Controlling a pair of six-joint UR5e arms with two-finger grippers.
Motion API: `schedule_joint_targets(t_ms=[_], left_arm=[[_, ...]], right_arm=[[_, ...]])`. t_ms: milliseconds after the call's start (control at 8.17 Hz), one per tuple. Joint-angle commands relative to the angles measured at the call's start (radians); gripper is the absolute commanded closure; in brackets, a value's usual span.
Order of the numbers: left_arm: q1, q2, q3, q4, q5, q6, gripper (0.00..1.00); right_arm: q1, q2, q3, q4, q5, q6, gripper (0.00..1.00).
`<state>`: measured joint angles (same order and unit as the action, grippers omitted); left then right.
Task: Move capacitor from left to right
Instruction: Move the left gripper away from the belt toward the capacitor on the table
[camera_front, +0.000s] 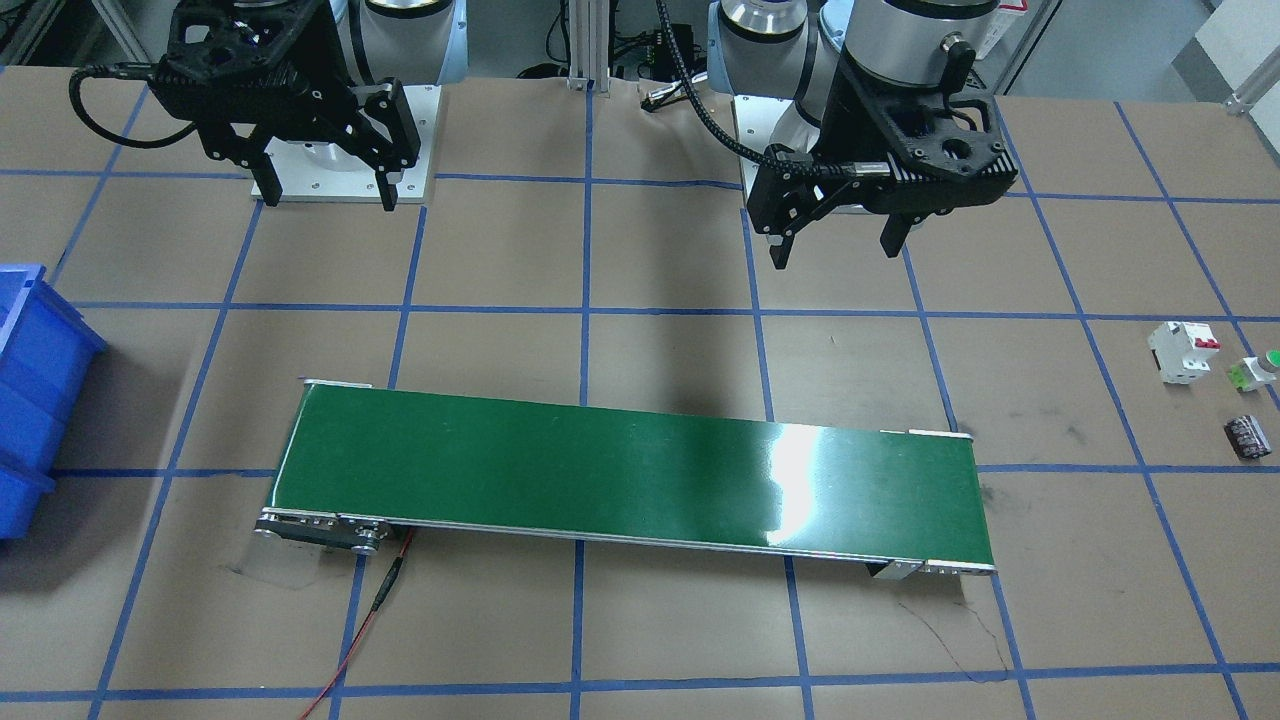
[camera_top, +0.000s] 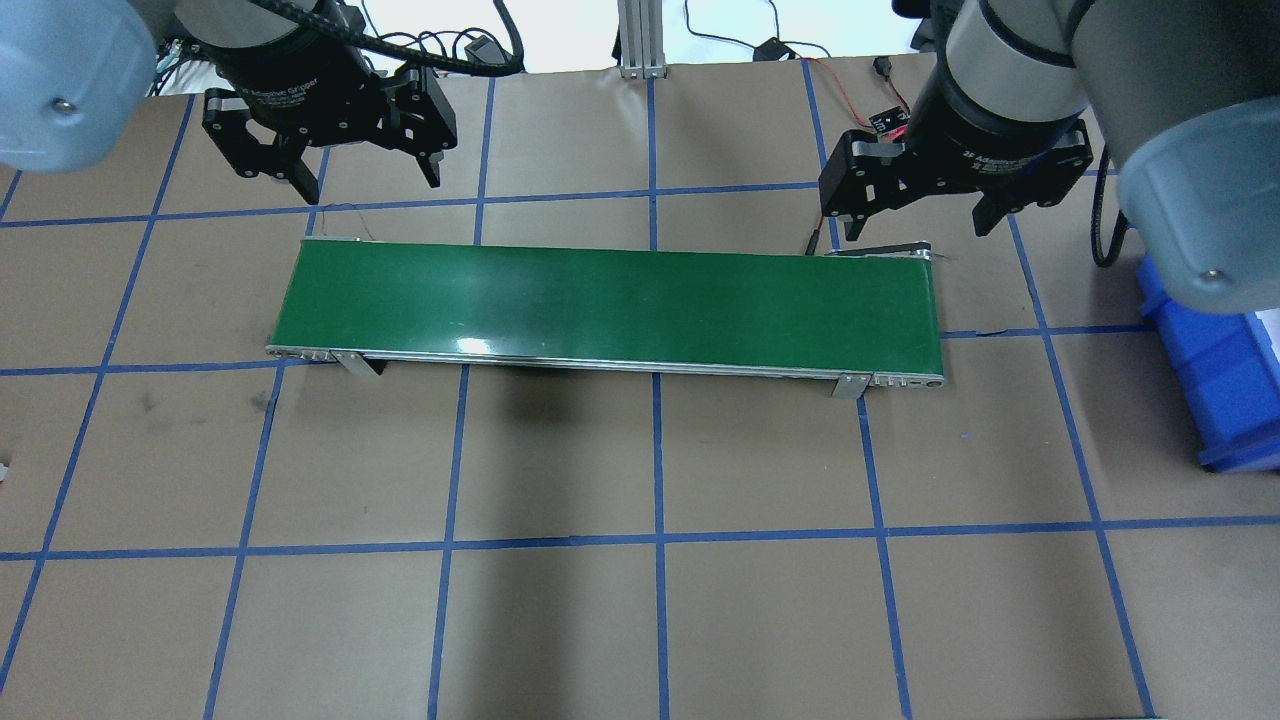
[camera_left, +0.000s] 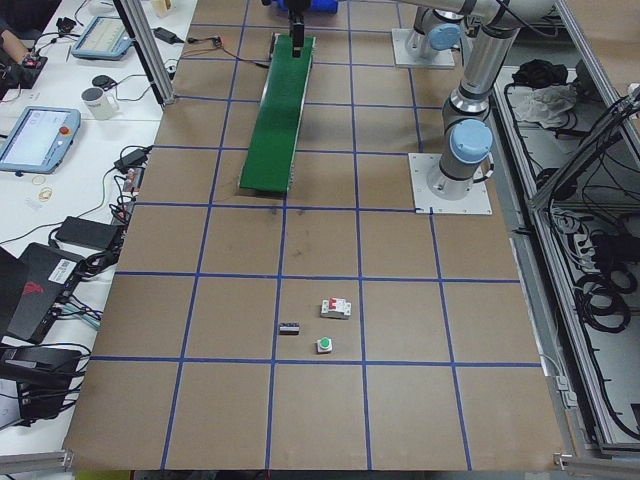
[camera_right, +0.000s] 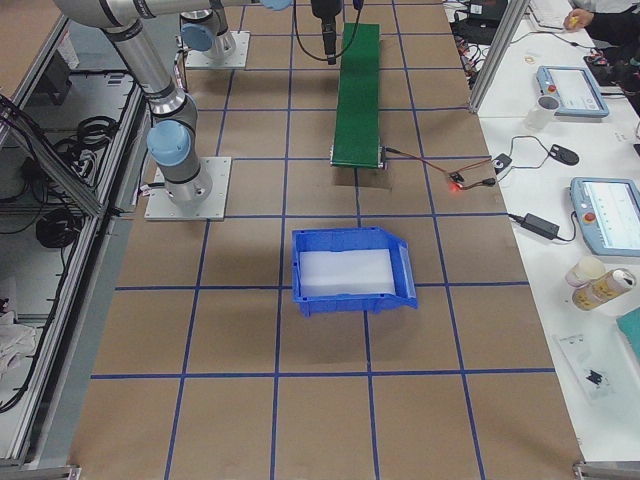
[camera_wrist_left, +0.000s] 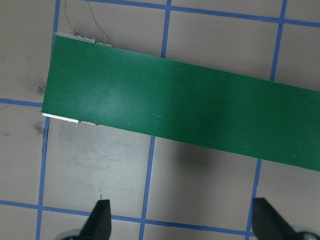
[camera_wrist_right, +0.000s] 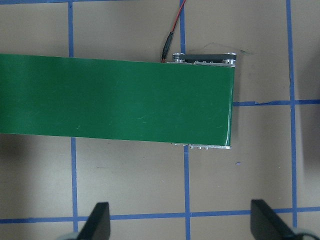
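Exterior front-facing view gives you the layout: the capacitor (camera_front: 1247, 438) lies on the brown table (camera_front: 680, 620) at that picture's far right edge, which is the robot's left end, well past the end of the green belt (camera_front: 630, 480). A white breaker (camera_front: 1183, 350) and a green-topped button (camera_front: 1258, 370) sit near it, on the robot's side of it. The left claw (camera_front: 836, 250) hangs above the table near its base, fingers spread wide with nothing between them. The right claw (camera_front: 328, 196) is spread and empty too, at the other end. So your left arm is clearly the nearer one, and it must travel outward, away from the belt and toward the robot's left end. The capacitor rests on its side. In the exterior left view its long axis seems to run across the table, though it is too small to be sure.
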<state>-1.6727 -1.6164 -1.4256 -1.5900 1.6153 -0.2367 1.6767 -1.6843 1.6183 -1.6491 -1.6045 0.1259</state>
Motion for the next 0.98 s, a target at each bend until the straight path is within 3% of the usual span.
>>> schedule_joint_targets(t_ms=[0, 367, 490, 857], left_arm=[[-0.001, 0.007, -0.019, 0.001, 0.000, 0.002, 0.00], [0.019, 0.018, -0.032, 0.009, 0.000, 0.020, 0.00], [0.072, 0.026, -0.030, 0.004, 0.006, 0.116, 0.00], [0.398, 0.000, -0.032, -0.001, 0.003, 0.441, 0.00]], right_arm=[[0.000, 0.002, 0.000, 0.000, 0.000, 0.000, 0.00], [0.001, 0.002, 0.000, 0.000, 0.002, 0.000, 0.00], [0.000, 0.002, 0.000, 0.000, 0.002, 0.000, 0.00], [0.001, 0.002, 0.000, 0.000, 0.002, 0.001, 0.00]])
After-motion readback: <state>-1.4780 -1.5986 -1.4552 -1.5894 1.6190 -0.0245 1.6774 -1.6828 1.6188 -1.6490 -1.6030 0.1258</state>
